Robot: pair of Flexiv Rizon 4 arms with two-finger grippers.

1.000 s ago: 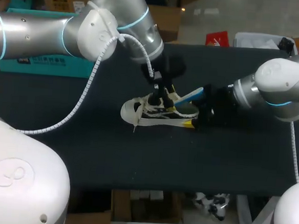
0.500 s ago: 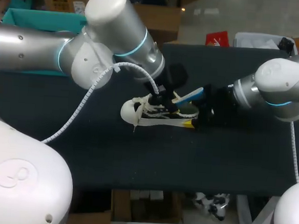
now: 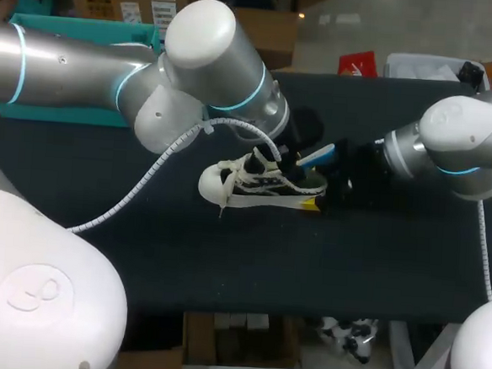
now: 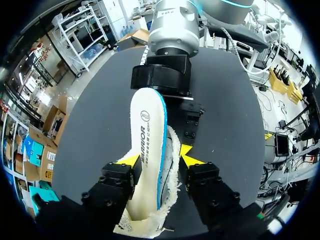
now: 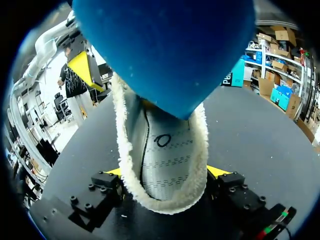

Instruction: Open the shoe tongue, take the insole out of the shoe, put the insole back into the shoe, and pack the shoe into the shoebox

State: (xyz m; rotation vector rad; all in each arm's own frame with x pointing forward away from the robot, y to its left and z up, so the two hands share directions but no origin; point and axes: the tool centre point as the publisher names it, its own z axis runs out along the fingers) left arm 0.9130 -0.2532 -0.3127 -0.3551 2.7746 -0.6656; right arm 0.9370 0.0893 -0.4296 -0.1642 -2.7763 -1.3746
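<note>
A white and black shoe (image 3: 246, 184) stands upright mid-table, toe toward the left. Its insole (image 3: 317, 154), white on top and blue underneath, sticks up out of the opening. In the left wrist view the insole (image 4: 147, 130) and the fleecy collar (image 4: 172, 165) sit between the yellow tips, which close in on them from both sides; my left gripper (image 4: 160, 160) is not yet shut on them. My right gripper (image 5: 165, 175) is shut on the shoe's heel (image 5: 165, 150), with the blue insole underside (image 5: 165, 50) looming above it. A teal shoebox (image 3: 57, 112) stands at the back left.
The black tabletop (image 3: 224, 259) stretches wide in front of the shoe. My left arm (image 3: 195, 71) crosses above the back left of the table, partly hiding the teal box. A small red item (image 3: 357, 63) lies at the far edge.
My left arm has swung right and down onto the shoe's opening, and its fingers have narrowed around the insole. The right arm and the shoe have stayed put.
</note>
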